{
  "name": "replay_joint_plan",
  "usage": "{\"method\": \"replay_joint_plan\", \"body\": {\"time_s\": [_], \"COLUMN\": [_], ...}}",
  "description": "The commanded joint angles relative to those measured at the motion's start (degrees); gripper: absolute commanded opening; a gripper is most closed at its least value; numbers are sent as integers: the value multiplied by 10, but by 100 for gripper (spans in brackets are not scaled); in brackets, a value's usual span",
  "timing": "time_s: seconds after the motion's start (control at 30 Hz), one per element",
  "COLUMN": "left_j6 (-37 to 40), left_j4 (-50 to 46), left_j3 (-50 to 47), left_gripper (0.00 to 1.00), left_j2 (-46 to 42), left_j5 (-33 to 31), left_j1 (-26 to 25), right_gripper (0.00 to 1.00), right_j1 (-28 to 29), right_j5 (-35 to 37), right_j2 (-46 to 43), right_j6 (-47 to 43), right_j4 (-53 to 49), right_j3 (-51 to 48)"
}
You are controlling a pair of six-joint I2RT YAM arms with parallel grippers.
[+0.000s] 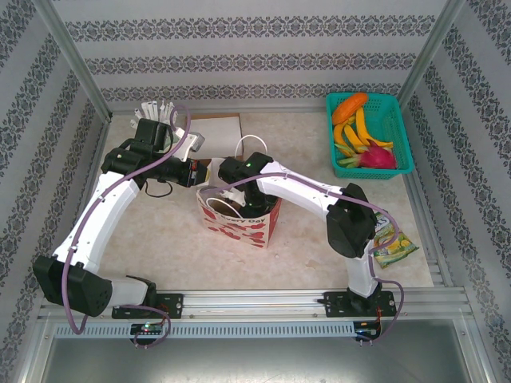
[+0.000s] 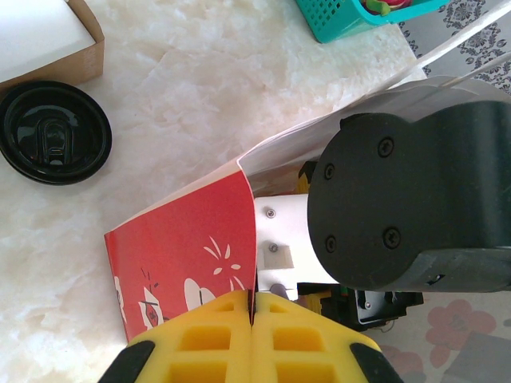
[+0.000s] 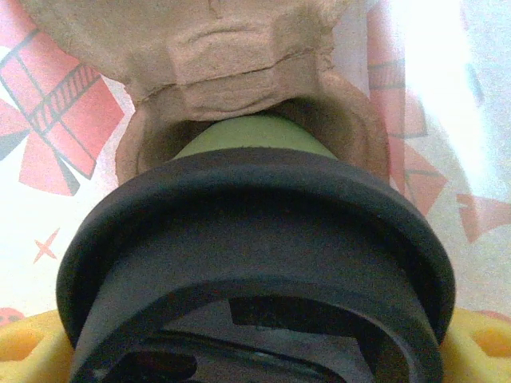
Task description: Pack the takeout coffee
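The coffee [image 3: 255, 199] sat inside the bag [image 1: 243, 223], with its green side down in a hole of the brown cup tray [image 3: 231, 56]. The right gripper [image 3: 255, 351] held it, a yellow finger tight on each side of its black lid. The left gripper [image 2: 251, 311] was at 10 o'clock of the bag, and its fingers were pressed together on the bag's top edge. A green basket [image 1: 395, 120] of fruit stood at 2 o'clock of the bag, well apart. Another black lid [image 2: 54, 132] lay just beside a box [image 2: 48, 40]
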Motion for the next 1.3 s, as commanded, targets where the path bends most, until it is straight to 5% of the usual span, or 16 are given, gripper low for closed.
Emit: {"method": "replay_joint_plan", "body": {"time_s": [0.0,0.37,1.27], "left_j6": [-10,-26,-61], "left_j4": [7,-1,-30], "left_j3": [5,5,44], "left_gripper": [0,0,0], "left_j2": [-6,-7,0], "left_j5": [16,0,-18], "left_j1": [4,4,5], "right_gripper": [62,64,78], "right_j1": [-13,-16,-15], "right_j5": [20,69,-52], "right_j2": [30,29,-1], "right_j6": [6,25,-22], "right_j4": [27,36,13], "right_j3": [-23,-24,18]}}
